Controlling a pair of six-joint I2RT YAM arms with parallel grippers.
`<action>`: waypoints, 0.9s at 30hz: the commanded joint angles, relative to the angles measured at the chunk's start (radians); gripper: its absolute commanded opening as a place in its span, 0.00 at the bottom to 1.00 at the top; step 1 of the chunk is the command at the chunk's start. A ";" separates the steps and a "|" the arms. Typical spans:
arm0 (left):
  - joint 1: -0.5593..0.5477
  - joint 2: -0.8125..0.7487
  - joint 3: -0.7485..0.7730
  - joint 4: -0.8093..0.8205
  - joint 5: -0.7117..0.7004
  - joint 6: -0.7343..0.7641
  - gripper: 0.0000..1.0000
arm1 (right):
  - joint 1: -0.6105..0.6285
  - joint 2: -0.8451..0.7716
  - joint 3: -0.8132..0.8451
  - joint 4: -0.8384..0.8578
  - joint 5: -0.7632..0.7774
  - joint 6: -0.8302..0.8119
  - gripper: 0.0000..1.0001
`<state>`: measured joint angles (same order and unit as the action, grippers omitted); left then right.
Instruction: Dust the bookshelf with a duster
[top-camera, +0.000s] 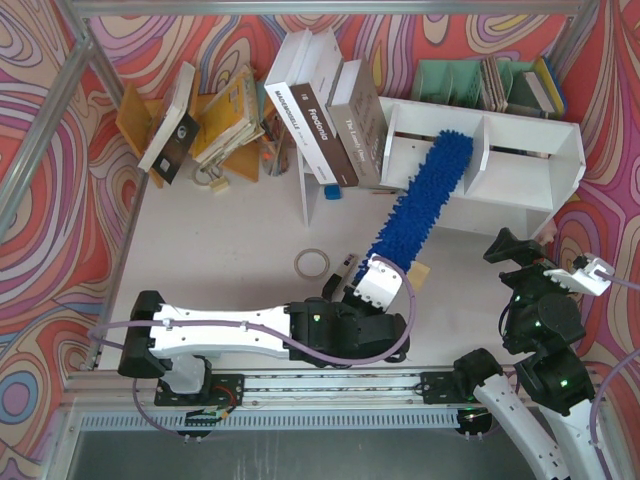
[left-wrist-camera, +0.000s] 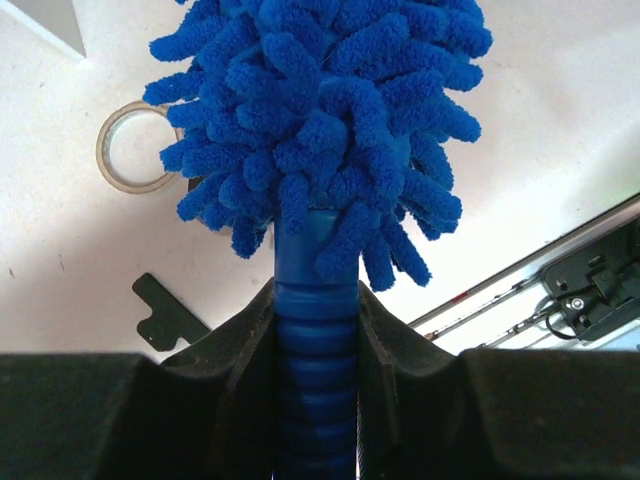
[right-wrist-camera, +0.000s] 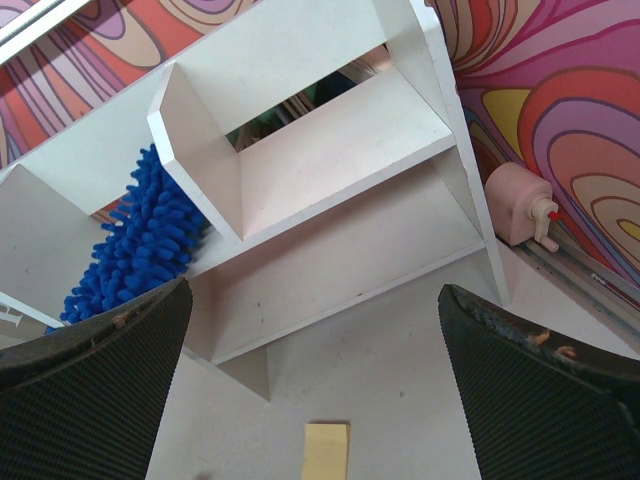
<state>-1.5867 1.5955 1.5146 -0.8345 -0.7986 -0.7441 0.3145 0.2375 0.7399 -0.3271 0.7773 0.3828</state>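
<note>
My left fingers (left-wrist-camera: 235, 340) pinch the duster (top-camera: 420, 195) by its handle, its head stretched ahead of them into the bookshelf (top-camera: 520, 170); my right fingers (right-wrist-camera: 90, 400) stand spread, empty. If I sweep too far left, I reckon the leaning books (top-camera: 335, 110) (barely propped) may topple.

The left gripper (top-camera: 385, 268) clamps the handle end of the blue duster (top-camera: 425, 190), which slants up-right, its fluffy tip inside the white bookshelf (top-camera: 530, 182) just left of a divider. The right gripper (top-camera: 538, 262) hangs near the shelf's right end; a tape roll (top-camera: 312, 263) lies left of the duster
</note>
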 joint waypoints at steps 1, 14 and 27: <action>-0.030 0.000 0.047 0.072 -0.057 0.075 0.00 | 0.000 -0.003 0.021 -0.004 0.008 0.005 0.99; -0.122 -0.062 0.032 0.216 -0.268 0.194 0.00 | 0.000 -0.012 0.060 -0.053 0.009 0.052 0.99; -0.126 0.096 0.200 0.228 -0.085 0.225 0.00 | 0.000 0.178 0.358 -0.235 0.002 0.172 0.99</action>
<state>-1.7103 1.6318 1.6764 -0.6556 -0.9543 -0.5522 0.3145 0.3676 1.0164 -0.4774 0.7853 0.5011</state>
